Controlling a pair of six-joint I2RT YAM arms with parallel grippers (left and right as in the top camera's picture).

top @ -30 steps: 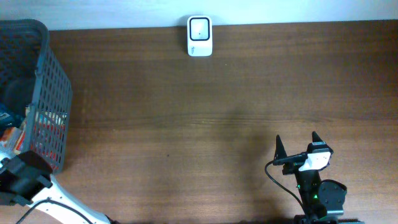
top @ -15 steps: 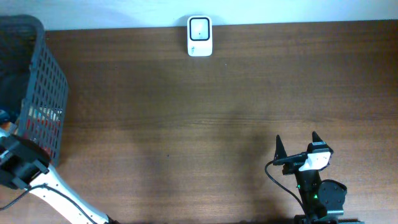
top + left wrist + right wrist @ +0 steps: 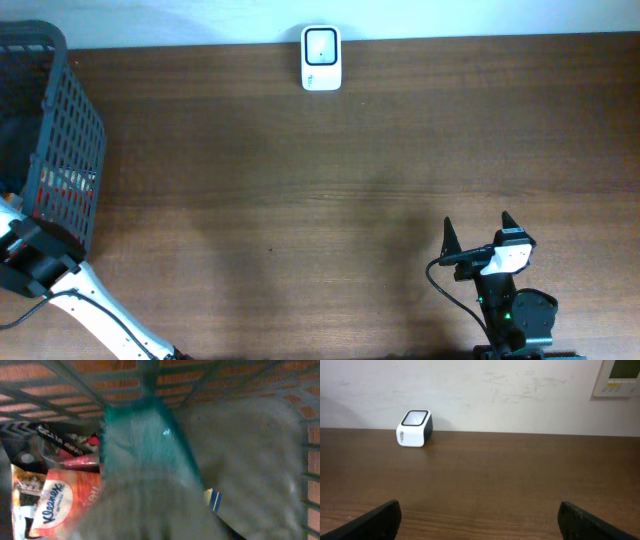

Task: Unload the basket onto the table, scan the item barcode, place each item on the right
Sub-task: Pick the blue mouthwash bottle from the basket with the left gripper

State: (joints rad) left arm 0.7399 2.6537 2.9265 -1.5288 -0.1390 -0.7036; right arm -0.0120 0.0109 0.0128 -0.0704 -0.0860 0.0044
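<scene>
Wood table (image 3: pixel 300 200): basket (image 3: pixel 70 150) at 9 o'clock, right gripper (image 3: pixel 477 220) at 5, jaws wide, empty; scanner (image 3: pixel 321 58) at 12. Only left wrist sees inside basket: teal box (image 3: pixel 140 445), Kleenex pack (image 3: pixel 55 502) at 8. Left gripper (image 3: pixel 197 480) blurred, grip can't tell.

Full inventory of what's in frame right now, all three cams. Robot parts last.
table: 1, dark brown wood, fills the overhead view
basket: 1, dark grey mesh, left edge of the table
scanner: 1, white with a dark face, far edge of the table, centre
teal pack: 1, teal, in the basket, centre of the left wrist view
Kleenex pack: 1, orange and white, in the basket, left of the teal pack
other packs: dark and red, in the basket, too blurred to count
wall panel: 1, beige, on the wall, top right of the right wrist view
left arm: white and black, bottom left, its end inside the basket
right gripper: black, bottom right, open, holding nothing
</scene>
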